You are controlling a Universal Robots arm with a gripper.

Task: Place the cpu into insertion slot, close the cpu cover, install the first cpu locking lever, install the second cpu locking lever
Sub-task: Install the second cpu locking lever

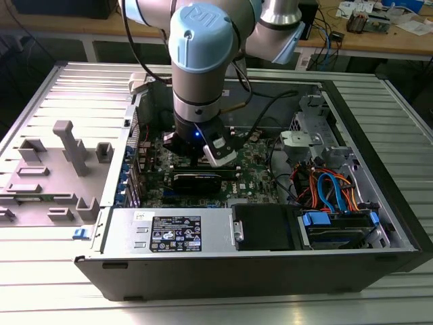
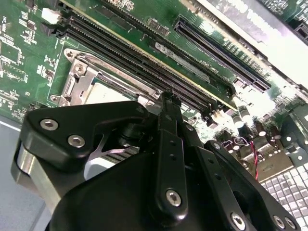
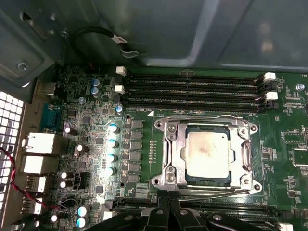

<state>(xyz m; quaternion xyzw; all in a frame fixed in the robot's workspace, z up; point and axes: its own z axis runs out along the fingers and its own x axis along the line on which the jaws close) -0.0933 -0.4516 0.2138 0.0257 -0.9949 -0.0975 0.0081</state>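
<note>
In the first wrist view I see the cpu (image 3: 207, 153) seated in the insertion slot (image 3: 169, 153), with the cpu cover (image 3: 208, 130) down around it. My gripper (image 3: 167, 214) hovers just beside the socket's edge — fingers pressed together, holding nothing.

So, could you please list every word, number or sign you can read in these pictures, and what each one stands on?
No text can be quoted with confidence.
Black label on the grey box at the case front: lines of print and symbols, too small to read.
Blue joint cap on the arm: a raised emblem, no line of words.
Green circuit board: white markings, too small to read.
cpu: dull smudged top, no legible print.
</note>
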